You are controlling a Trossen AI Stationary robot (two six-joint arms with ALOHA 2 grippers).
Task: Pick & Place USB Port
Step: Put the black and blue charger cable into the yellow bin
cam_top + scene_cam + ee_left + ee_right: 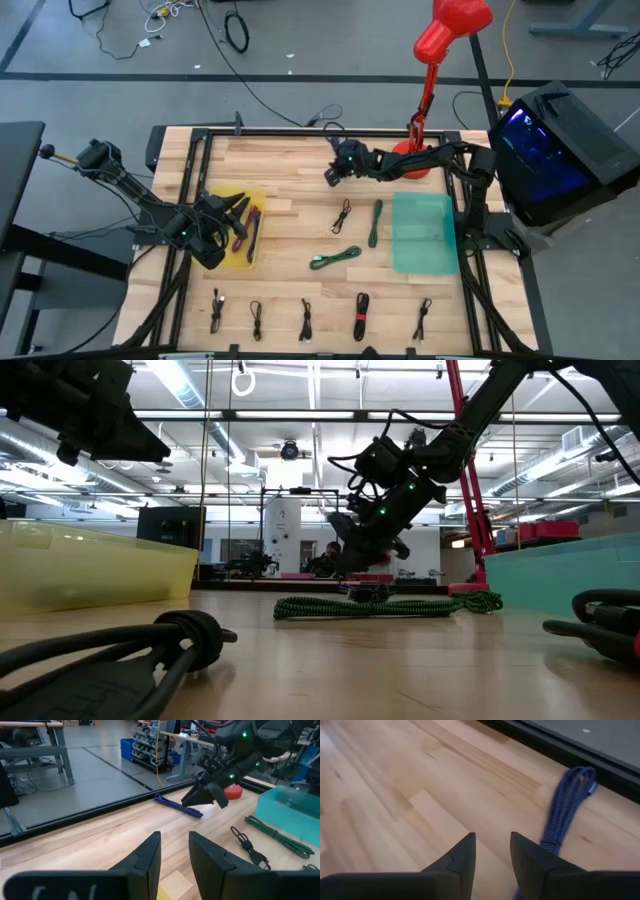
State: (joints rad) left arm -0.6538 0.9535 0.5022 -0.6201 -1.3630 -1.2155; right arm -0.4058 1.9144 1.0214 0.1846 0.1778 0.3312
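A blue braided cable (563, 810) lies folded on the wood near the table's far edge, also seen in the left wrist view (177, 806). My right gripper (492, 836) hovers above the table beside it, open and empty; in the high view it is at the far middle (331, 175). My left gripper (175, 835) is open and empty above the yellow tray (222, 258) at the table's left, where a red cable (239, 232) and a black cable (253, 235) lie. A teal tray (425, 235) sits at the right.
Loose on the table are a black cable (343, 215), a green cable (377, 222), a coiled green cable (335, 258) and a row of several black cables (305, 318) along the near edge. A red lamp (440, 40) stands at the far right.
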